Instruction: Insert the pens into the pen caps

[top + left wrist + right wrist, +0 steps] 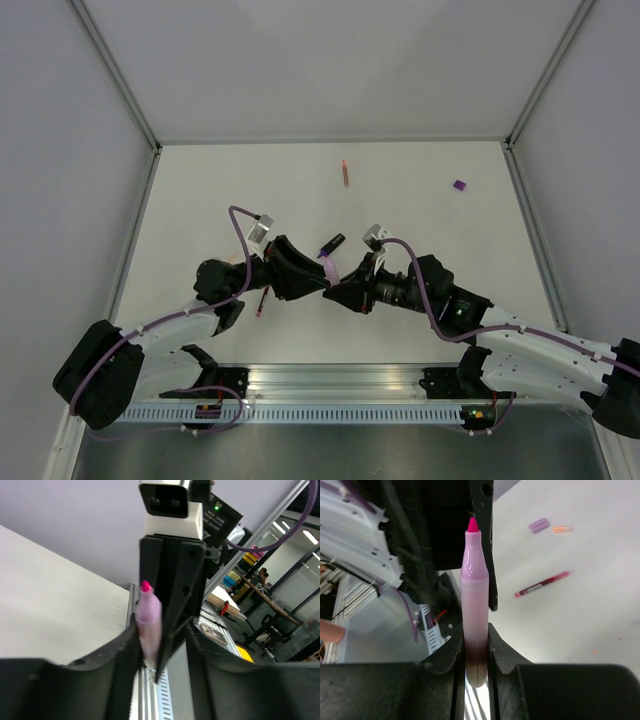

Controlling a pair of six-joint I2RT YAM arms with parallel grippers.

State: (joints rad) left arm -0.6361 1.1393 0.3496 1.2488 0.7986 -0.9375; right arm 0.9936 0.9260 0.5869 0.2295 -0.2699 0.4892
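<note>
My right gripper [476, 641] is shut on the lower end of the pale pink-lilac pen [474, 595] and holds it above the table, its magenta tip pointing across my left gripper's fingertips. In the left wrist view the pen [149, 622] and one black finger of the right gripper [172, 600] stand between the left gripper's [162, 642] parted jaws; the pen rests against the left jaw, and no cap shows there. The red pen [542, 584], a lilac cap [538, 525] and an orange cap [562, 529] lie on the table. The black marker [333, 243], orange pen [346, 172] and purple cap [459, 185] lie farther back.
The two grippers meet at the table's middle front [325, 270]. The red pen [262, 300] lies just under the left arm. An aluminium rail [340, 385] runs along the near edge. Grey walls with metal posts [130, 90] enclose the table.
</note>
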